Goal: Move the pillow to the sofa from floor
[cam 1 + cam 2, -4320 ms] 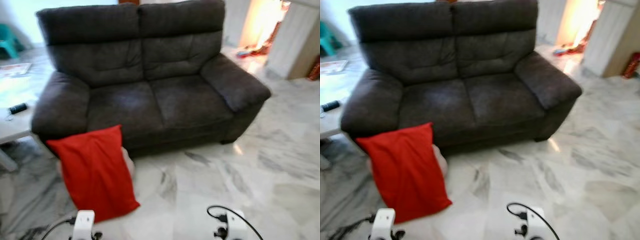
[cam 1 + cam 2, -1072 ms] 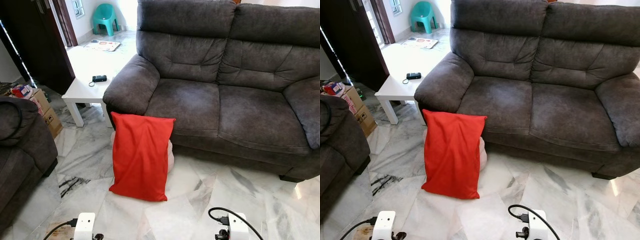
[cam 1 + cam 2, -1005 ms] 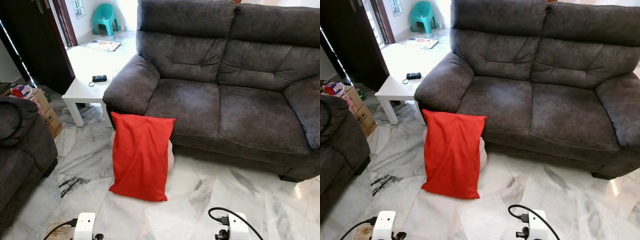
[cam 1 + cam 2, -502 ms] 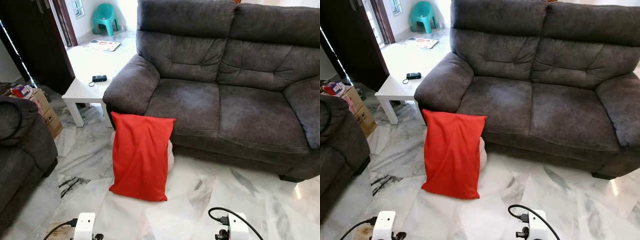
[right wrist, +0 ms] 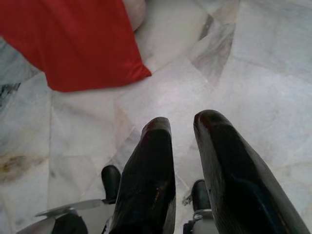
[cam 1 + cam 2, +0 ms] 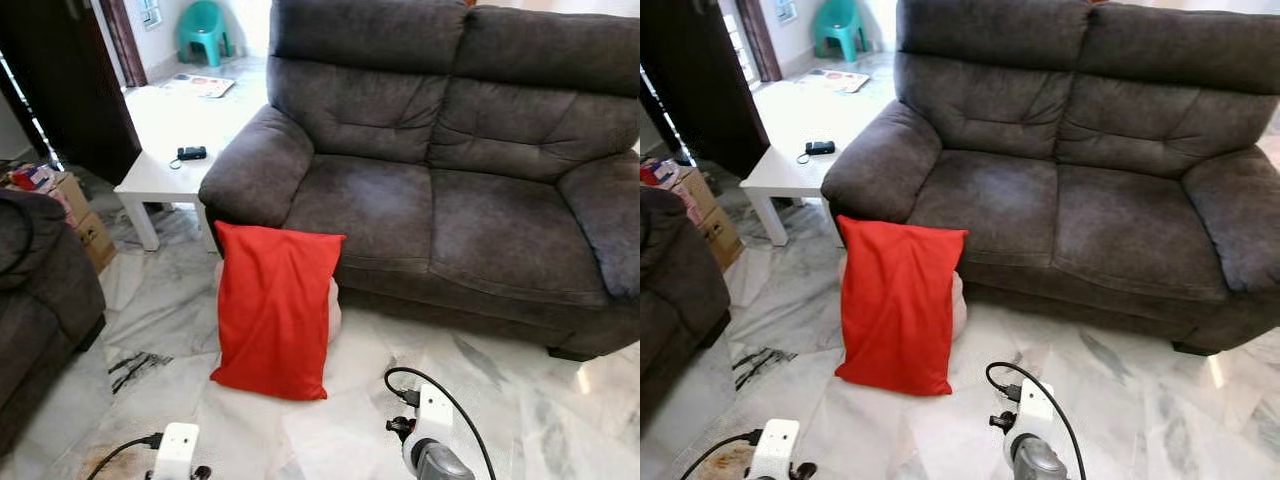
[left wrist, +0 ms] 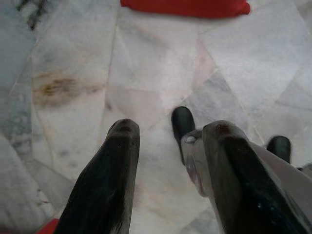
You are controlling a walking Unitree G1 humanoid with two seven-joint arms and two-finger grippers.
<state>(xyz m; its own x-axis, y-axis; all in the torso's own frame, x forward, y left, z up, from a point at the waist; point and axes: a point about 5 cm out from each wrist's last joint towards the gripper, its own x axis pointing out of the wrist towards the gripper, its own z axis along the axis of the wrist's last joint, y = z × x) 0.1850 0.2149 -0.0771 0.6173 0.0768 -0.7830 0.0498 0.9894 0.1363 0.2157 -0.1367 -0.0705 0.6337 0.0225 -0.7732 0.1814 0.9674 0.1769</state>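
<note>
Both claws hang low over the marble floor (image 6: 520, 400) and hold nothing. We find the left gripper (image 7: 168, 131) with a wide gap between its fingers, tips above bare tile. The right gripper (image 5: 183, 127) shows a narrower gap, its fingers close but not meeting, and likewise touches nothing. On the head camera the right wrist (image 6: 432, 418) sits further forward than the left wrist (image 6: 177, 447).

We note the pillow (image 6: 272, 305) standing on its lower edge on the floor, leaning back against the front of the sofa (image 6: 440, 190), just below the sofa's arm nearest the white table (image 6: 160, 170). A pale item is partly hidden behind it; we cannot identify it.

Our assessment: the pillow is light, soft and compressible, with a smooth red cover that may slip. It will sag if held by one corner. A pinch on an upper corner or along the top edge should gather enough fabric; a hold from both sides would control it better for the lift onto the seat.
</note>
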